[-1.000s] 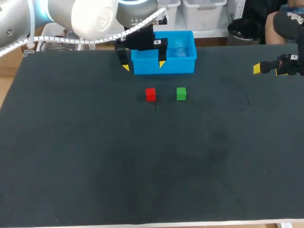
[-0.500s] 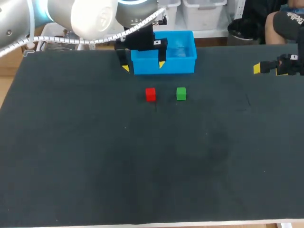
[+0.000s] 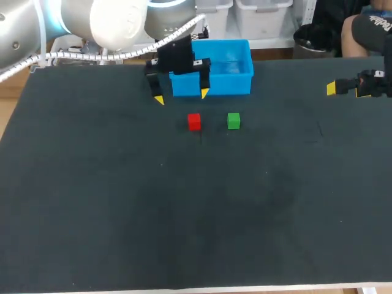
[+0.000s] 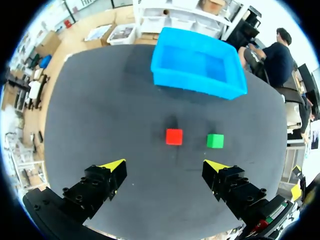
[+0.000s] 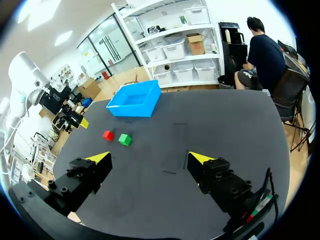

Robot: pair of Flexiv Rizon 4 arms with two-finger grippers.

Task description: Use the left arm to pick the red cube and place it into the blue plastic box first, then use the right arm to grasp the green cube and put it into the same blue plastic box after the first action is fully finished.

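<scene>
Since the earlier frames the left gripper (image 3: pixel 182 96) has shifted a little away from the far edge of the table (image 3: pixel 184 214). Its yellow tips now sit closer to the red cube (image 3: pixel 194 121). The cubes, the box and the right gripper (image 3: pixel 346 89) have stayed in place.

Left arm: enters from the far left corner. Its fingers are spread wide with nothing between them. In the left wrist view the left gripper (image 4: pixel 165 165) has the red cube (image 4: pixel 174 136) ahead of it, roughly in line with the gap. It appears to hang above the surface, though the height is hard to judge.

Blue plastic box (image 3: pixel 226 84): stands at the far edge, near its middle, just behind the left gripper. No cube shows inside it.

Red cube: rests on the table in front of the box, apart from it.

Green cube (image 3: pixel 233 120): lies near the red cube, on its right, not touching it.

Right gripper: held near the right edge, well apart from both cubes. In the right wrist view its fingers (image 5: pixel 200 158) are spread and hold nothing.
</scene>
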